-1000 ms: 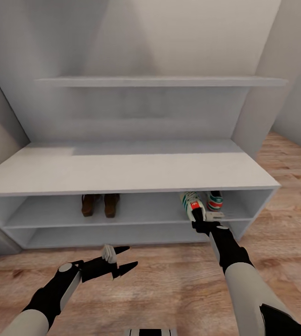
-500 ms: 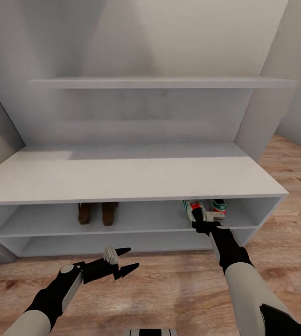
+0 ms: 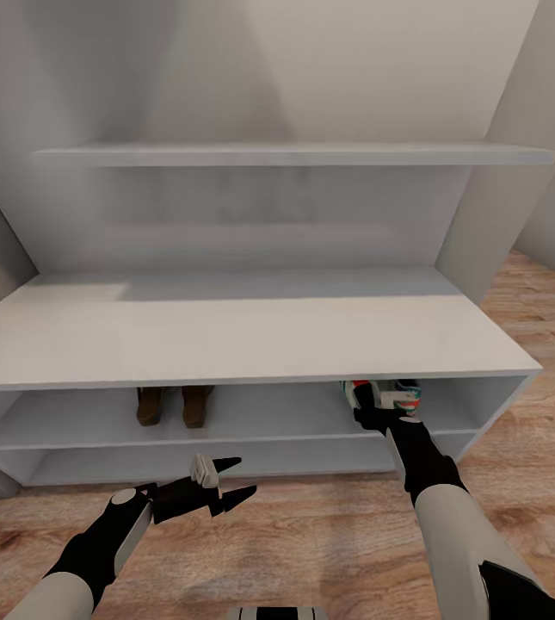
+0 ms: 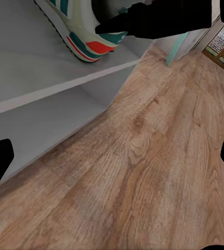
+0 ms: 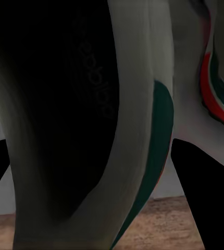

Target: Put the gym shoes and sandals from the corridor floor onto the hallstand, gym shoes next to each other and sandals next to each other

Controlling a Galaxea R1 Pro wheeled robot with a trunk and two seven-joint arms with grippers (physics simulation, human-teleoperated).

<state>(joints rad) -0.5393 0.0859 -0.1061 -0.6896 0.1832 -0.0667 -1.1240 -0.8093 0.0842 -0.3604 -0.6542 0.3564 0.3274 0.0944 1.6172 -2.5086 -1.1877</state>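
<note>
While the left fingers [image 3: 225, 482] hang spread, the right fingers [image 3: 372, 412] clamp a gym shoe [image 3: 361, 394] on the hallstand [image 3: 225, 336]

bench top hides most of both gym shoes [image 3: 397, 394] | sandals [image 3: 167, 403] too (toes unseen) | right hand [image 3: 372, 405] grip unclear

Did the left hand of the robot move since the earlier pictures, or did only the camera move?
No. The left hand hangs open at the same spot in the head view, while the hallstand shifted in the picture, so the camera moved.
</note>
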